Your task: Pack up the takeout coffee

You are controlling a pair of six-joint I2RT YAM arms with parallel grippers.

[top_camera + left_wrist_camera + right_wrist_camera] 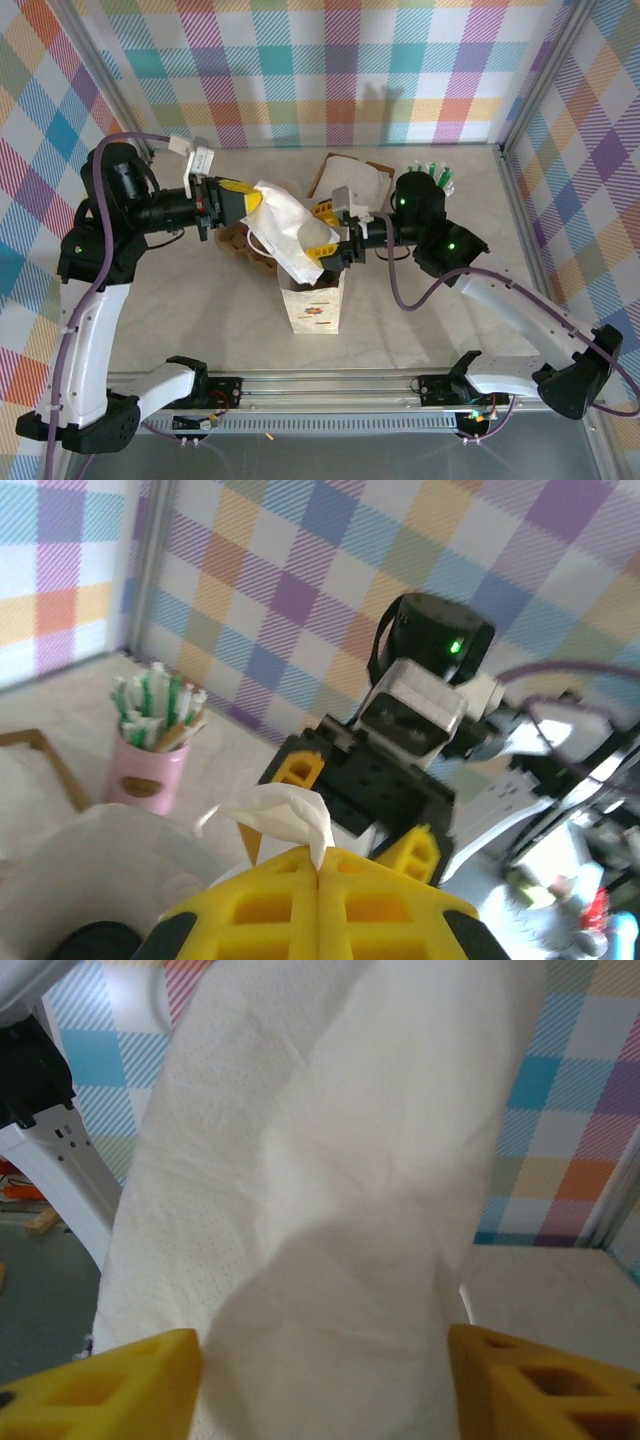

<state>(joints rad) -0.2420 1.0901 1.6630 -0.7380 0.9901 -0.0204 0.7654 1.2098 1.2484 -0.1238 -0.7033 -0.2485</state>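
1. The left gripper [250,203] is closed. In the left wrist view its yellow fingertips [320,865] meet and pinch one edge of a crumpled white paper napkin [285,815].
2. The right gripper [322,237] faces it from the other side with its jaws apart. In the right wrist view the two yellow fingers stand wide at the bottom corners [325,1380]. The napkin [330,1160] hangs loose between and ahead of them, so this gripper holds nothing.
3. From above, the napkin [285,225] stretches between the two grippers, directly over the mouth of an upright white paper bag with a small coloured print [315,305].
4. The bag stands on the pale tabletop [200,320], near the middle and in front of both arm bases.
5. I cannot tell where the takeout coffee is, because the napkin and the grippers cover the bag's opening.
6. A dark round shape [95,942] lies inside a pale curved wall at the lower left of the left wrist view. It is too blurred to say whether it is the black lid.
7. A pink cup of green-and-white sticks [148,770] stands upright near the far checked wall, behind the right arm [432,178] and well apart from the bag.
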